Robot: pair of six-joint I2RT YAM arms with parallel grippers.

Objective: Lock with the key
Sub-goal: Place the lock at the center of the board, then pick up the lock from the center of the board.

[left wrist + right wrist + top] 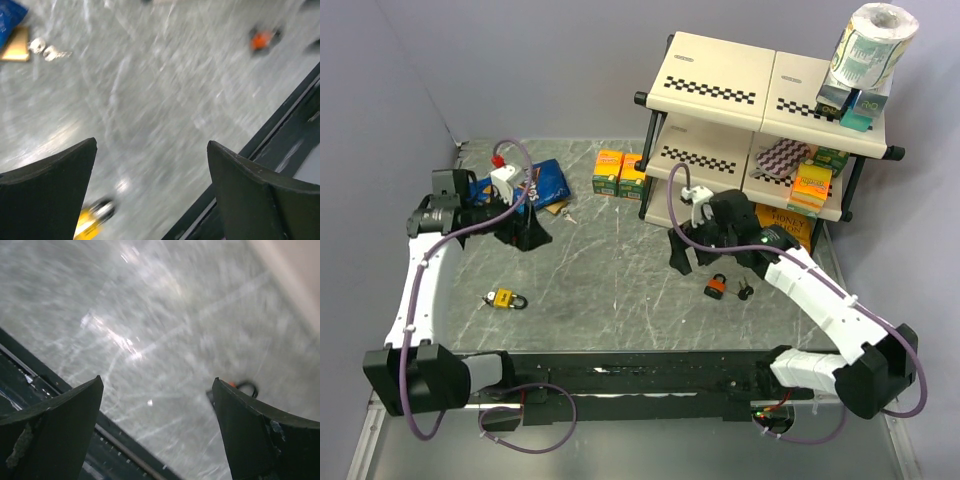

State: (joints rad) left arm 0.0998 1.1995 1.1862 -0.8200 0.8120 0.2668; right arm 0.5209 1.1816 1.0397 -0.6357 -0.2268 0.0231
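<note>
Top external view showed the orange padlock (pixel 717 287) and, apparently, its key (pixel 745 292) lying on the table (pixel 620 290) just beside the right gripper (pixel 688 260), jaws spread and empty. The left gripper (pixel 527 240) gaped too. Centring over the key before pinching seemed wise.

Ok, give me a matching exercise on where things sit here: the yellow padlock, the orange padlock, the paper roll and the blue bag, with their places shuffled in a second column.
Things
1. yellow padlock
2. orange padlock
3. paper roll
4. blue bag

Places
A. on boxes atop the shelf
B. on the table, right beside the key
C. toward the table's far left
D. alone on the table's left half, toward the near edge

Pairs: 1-D, 2-B, 3-A, 4-C
</note>
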